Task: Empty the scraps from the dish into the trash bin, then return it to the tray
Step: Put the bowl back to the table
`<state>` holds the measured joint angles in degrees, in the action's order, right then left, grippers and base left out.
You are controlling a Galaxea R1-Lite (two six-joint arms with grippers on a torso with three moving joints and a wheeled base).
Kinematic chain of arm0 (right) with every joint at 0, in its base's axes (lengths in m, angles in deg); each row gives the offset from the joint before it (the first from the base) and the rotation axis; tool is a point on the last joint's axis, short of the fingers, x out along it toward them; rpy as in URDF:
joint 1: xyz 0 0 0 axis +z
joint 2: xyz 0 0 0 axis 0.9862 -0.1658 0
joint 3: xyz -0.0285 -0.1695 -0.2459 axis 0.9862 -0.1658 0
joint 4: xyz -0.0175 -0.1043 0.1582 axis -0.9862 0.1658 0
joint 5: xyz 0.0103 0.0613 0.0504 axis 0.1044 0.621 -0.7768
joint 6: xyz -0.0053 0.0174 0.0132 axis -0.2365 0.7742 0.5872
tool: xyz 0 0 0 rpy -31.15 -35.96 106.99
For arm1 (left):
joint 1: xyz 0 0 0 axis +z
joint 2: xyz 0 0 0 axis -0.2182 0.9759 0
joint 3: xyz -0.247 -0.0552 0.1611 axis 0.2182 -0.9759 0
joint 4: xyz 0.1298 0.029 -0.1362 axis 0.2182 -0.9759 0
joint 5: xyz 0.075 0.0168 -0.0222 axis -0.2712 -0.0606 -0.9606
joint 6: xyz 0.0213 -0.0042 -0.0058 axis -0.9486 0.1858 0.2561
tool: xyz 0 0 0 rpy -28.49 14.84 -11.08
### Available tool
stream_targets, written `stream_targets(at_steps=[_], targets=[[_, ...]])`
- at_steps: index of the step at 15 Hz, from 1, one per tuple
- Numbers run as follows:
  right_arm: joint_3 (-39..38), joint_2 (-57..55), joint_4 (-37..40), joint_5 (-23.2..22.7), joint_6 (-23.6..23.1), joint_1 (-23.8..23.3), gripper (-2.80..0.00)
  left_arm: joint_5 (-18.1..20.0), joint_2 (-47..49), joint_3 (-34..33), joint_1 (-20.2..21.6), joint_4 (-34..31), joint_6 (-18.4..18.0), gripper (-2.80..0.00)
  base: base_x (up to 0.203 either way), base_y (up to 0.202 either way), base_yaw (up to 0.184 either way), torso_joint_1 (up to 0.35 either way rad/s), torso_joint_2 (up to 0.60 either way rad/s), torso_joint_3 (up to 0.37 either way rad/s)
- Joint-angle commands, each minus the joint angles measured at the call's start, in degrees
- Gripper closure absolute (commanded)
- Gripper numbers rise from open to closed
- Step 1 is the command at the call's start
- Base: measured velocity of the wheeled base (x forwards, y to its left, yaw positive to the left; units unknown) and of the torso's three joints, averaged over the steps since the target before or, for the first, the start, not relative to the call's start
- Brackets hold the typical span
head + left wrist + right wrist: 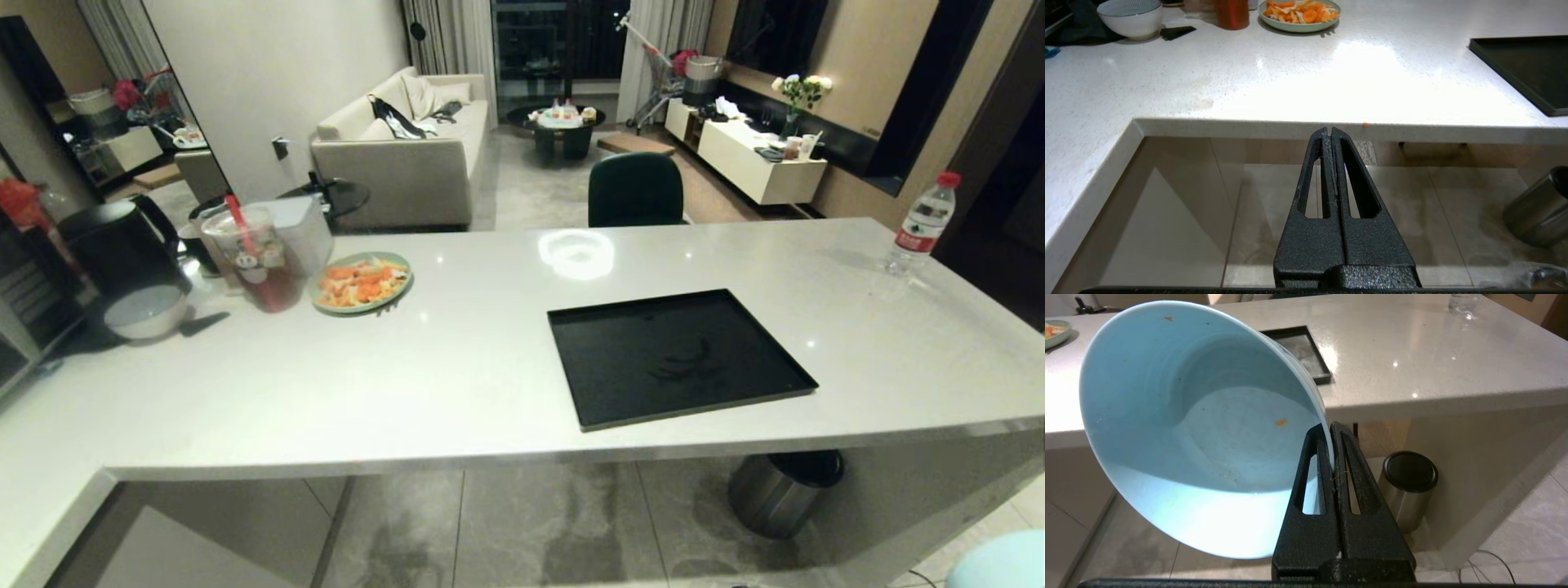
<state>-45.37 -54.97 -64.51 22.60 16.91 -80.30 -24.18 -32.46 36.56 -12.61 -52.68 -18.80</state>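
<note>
Your right hand is clamped on the dish rim; it looks emptied, so carry it up onto the tray on the counter.

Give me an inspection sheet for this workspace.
Surface: white counter, glossy, dry.
Job's things: blue dish in right tool, tilted, nearly empty, one orange fleck; tray bare; lined trash bin partly seen.
Clutter: green plate of vegetable pieces, drink cup, white bowl, kettle, water bottle.
Grippers: right tool shut on the dish rim; left tool shut, empty, below counter edge.
Cables: thin wire on floor.
Surroundings: lidded steel can under counter, chair, sofa.
</note>
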Motion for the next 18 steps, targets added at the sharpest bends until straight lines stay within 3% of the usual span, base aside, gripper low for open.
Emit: stream_targets(at_steps=[1,12,18], targets=[[0.00,-0.07,-0.03,0.00,0.01,0.02,0.00,0.01,0.06,0.00,0.00,0.03,0.06,0.00,0.195,0.000,0.004,0.002,0.00,0.003],[0.00,-0.07,-0.03,0.09,0.01,0.02,0.00,0.01,0.06,0.00,0.00,0.03,-0.03,0.00,0.192,0.000,0.001,0.004,0.00,0.003],[0.00,-0.07,-0.03,0.00,0.01,0.02,0.00,0.01,0.06,0.00,0.00,0.03,-0.03,0.00,0.016,0.000,0.000,0.000,0.00,0.000]])
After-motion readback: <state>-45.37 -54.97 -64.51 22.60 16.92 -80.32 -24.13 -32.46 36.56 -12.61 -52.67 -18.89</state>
